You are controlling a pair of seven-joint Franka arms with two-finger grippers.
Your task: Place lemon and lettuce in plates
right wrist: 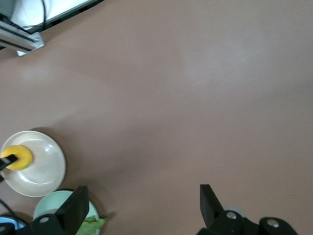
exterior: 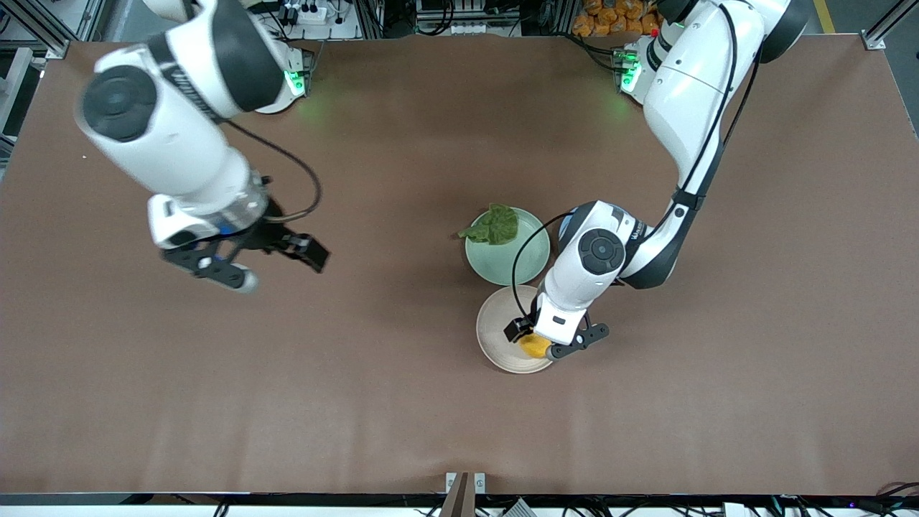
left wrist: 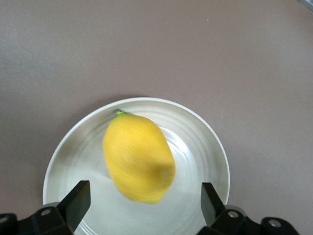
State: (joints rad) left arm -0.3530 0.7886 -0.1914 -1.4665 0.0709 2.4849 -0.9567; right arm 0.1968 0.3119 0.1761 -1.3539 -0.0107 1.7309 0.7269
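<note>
The lemon [exterior: 534,346] is over the beige plate [exterior: 495,327], at the side nearer the front camera. My left gripper [exterior: 535,342] is open above that plate, and neither finger touches the lemon. In the left wrist view the lemon [left wrist: 139,156] is blurred over the plate [left wrist: 195,142], between my left gripper's [left wrist: 144,190] wide-open fingers. I cannot tell whether it rests on the plate. The lettuce [exterior: 495,224] lies on the mint green plate [exterior: 528,266] and overhangs its rim. My right gripper [exterior: 278,267] is open and empty over bare table toward the right arm's end.
The two plates touch, with the mint one farther from the front camera. The right wrist view shows my right gripper [right wrist: 143,193] over brown table, with the beige plate [right wrist: 44,171], the lemon [right wrist: 17,157] and the lettuce [right wrist: 90,224].
</note>
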